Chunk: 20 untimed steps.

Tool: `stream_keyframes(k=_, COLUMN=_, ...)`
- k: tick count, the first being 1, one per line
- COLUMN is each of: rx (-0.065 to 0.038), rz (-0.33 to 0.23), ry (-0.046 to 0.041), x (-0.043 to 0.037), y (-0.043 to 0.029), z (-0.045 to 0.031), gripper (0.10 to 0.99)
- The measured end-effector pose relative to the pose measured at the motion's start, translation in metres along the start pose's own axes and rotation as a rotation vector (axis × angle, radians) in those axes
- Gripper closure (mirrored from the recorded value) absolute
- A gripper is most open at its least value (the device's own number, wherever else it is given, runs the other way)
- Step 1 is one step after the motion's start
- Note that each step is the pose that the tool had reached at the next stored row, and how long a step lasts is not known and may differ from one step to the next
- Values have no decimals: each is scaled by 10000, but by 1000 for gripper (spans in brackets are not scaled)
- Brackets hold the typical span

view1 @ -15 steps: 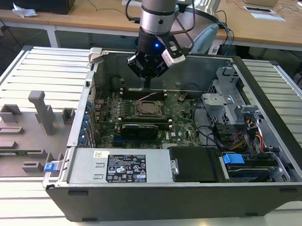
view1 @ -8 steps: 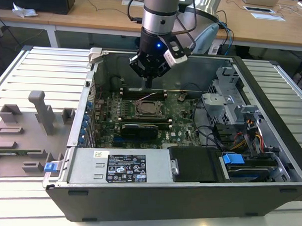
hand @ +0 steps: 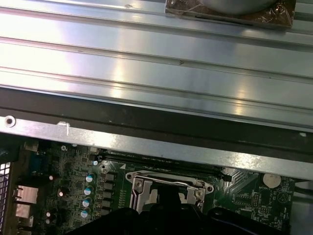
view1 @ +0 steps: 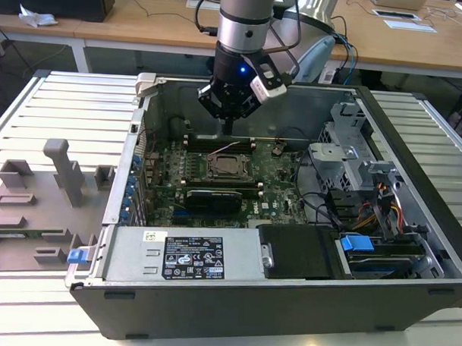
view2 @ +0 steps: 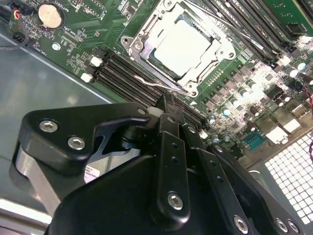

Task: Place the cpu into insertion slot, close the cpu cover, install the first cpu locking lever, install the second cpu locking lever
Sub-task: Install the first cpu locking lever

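Observation:
The cpu (view2: 183, 44) lies flat in the insertion slot (view1: 230, 168), its silver top showing through the window of the cpu cover (view2: 142, 41), which lies down over it. A thin wire locking lever (view2: 156, 84) stands raised at the socket edge nearest my fingers. A second lever (view2: 230, 32) runs along the opposite edge. My gripper (view1: 228, 130) hangs inside the open computer case, just behind the socket and over the memory slots. In the second wrist view my gripper (view2: 168, 103) is shut with nothing in it, its tip close to the near lever.
Long black memory slots (view2: 122, 68) lie between my gripper and the socket. A coin battery (view2: 51, 15) sits on the board. A metal drive cage (view1: 345, 158) and cables (view1: 381, 216) fill the exterior view's right; the power supply (view1: 190, 255) is in front. A grey fixture (view1: 40, 204) stands outside the case.

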<state>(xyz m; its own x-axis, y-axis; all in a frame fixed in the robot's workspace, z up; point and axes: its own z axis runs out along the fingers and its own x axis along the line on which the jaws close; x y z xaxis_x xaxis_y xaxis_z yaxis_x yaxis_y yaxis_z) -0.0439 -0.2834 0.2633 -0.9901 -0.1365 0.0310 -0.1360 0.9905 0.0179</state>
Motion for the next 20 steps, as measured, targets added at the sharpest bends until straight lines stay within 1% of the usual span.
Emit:
stream_keyframes(k=3, rx=-6, rz=189, ry=-4, x=0, y=0, z=9, gripper=980)
stream_keyframes(k=6, rx=-34, rz=572, ry=-11, x=-1, y=-1, z=27, gripper=980)
stream_keyframes(k=7, rx=-66, rz=645, ry=-13, x=-1, y=-2, z=29, gripper=980)
stream_keyframes(k=8, rx=-164, rz=704, ry=-27, x=-1, y=-1, z=33, gripper=980)
stream_keyframes(k=10, rx=-255, rz=737, ry=-37, x=0, y=-10, z=39, gripper=980)
stream_keyframes(k=11, rx=-280, rz=743, ry=-40, x=1, y=-19, z=42, gripper=980)
stream_keyframes(k=14, rx=-289, rz=764, ry=-41, x=7, y=-60, z=52, gripper=980)
stream_keyframes(k=20, rx=-300, rz=765, ry=-42, x=8, y=-68, z=62, gripper=980)
